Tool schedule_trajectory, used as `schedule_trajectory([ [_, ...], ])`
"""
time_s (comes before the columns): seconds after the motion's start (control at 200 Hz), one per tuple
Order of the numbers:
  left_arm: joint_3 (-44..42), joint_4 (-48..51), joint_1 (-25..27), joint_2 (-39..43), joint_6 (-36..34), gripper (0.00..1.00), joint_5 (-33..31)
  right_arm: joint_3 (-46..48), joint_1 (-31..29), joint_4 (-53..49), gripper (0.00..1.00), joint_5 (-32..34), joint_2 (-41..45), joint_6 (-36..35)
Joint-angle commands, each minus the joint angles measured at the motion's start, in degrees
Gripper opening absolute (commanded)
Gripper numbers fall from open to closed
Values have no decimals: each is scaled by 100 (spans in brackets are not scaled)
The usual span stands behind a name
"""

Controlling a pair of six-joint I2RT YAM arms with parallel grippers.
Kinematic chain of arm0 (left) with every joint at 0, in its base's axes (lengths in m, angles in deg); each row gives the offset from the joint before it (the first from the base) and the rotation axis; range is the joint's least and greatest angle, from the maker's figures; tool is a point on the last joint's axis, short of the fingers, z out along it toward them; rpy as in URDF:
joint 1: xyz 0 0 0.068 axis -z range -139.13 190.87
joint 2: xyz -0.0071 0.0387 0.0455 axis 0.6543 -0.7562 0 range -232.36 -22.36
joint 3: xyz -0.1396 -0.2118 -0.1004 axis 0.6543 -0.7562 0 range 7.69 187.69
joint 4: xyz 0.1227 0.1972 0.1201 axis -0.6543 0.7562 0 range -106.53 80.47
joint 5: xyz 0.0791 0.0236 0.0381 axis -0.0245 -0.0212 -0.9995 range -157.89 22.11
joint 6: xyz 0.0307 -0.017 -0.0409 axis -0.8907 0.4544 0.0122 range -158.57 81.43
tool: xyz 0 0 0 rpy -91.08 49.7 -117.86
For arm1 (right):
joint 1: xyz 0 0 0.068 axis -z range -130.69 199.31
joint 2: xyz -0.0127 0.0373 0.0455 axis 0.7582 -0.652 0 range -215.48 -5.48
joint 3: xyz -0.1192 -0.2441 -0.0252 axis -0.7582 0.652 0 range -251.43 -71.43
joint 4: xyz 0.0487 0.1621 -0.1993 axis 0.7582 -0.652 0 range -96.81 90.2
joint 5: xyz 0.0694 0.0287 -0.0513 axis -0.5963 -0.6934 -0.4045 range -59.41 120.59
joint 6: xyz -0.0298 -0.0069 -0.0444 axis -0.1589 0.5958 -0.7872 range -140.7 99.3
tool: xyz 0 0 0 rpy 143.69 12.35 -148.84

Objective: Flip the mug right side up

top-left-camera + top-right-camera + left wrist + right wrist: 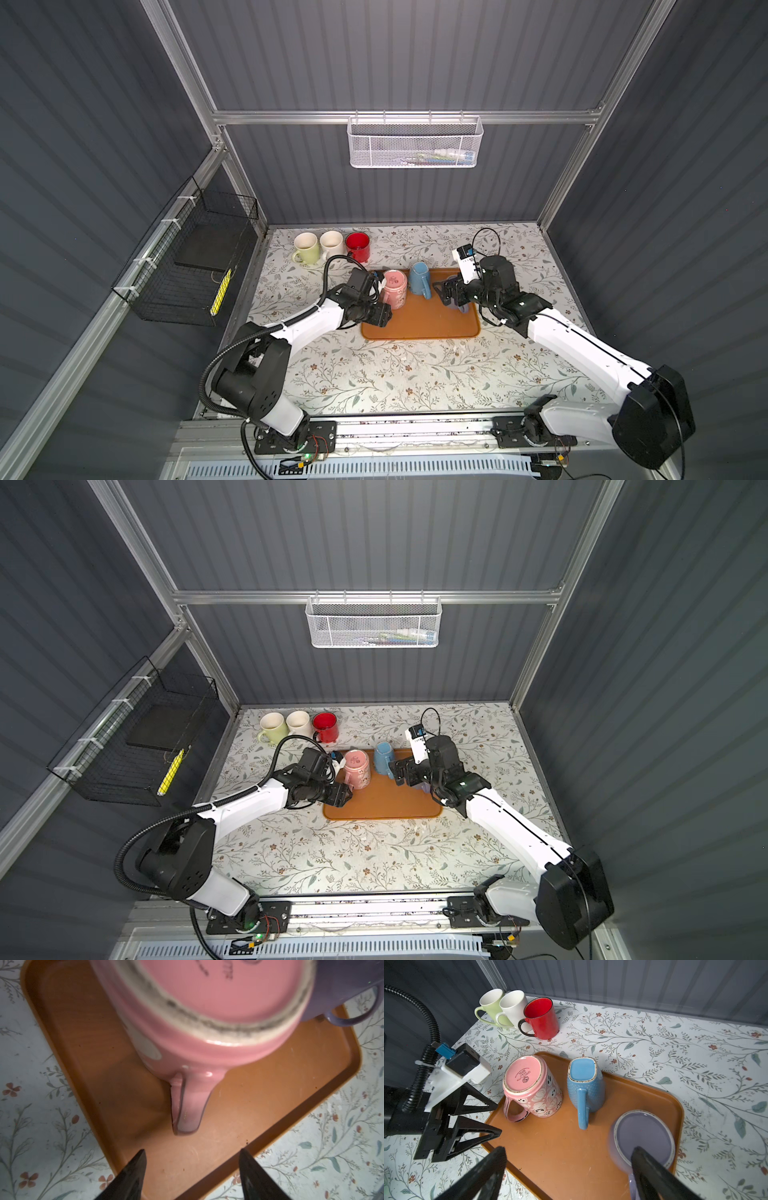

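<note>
Three mugs stand upside down on the orange tray (419,328): a pink patterned mug (392,289) (532,1088), a blue mug (419,280) (584,1084) and a purple mug (643,1136). My left gripper (384,312) (192,1151) is open at the tray's left edge, its fingers pointing at the pink mug's handle (187,1105) and apart from it. My right gripper (440,293) (569,1149) is open and empty above the tray. One of its fingers hangs over the purple mug's base. In both top views that arm hides most of the purple mug.
A green mug (307,247), a white mug (331,244) and a red mug (357,246) stand upright in a row at the back left. A white mesh basket (415,141) hangs on the back wall. A black wire basket (195,266) is on the left wall.
</note>
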Motion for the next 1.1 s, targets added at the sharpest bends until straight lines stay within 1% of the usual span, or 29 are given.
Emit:
schedule_trajectory([
  [0.0, 194, -292, 39, -240, 92, 70, -386, -2, 13, -37, 91, 198, 64, 132],
  [0.245, 315, -638, 112, -592, 140, 66, -447, 178, 16, 31, 88, 495, 233, 143],
  [0.435, 105, -1196, 188, -629, 237, 60, -379, 209, 15, 33, 86, 466, 163, 172],
  [0.64, 96, -1219, 224, -715, 136, 56, -334, 209, 19, 57, 86, 485, 135, 157],
  [0.961, 37, -1093, 302, -824, -14, 50, -570, 227, 21, 86, 86, 506, 97, 208],
  [1.096, -24, -1161, 344, -843, -42, 50, -599, 244, 21, 94, 86, 518, 93, 208],
])
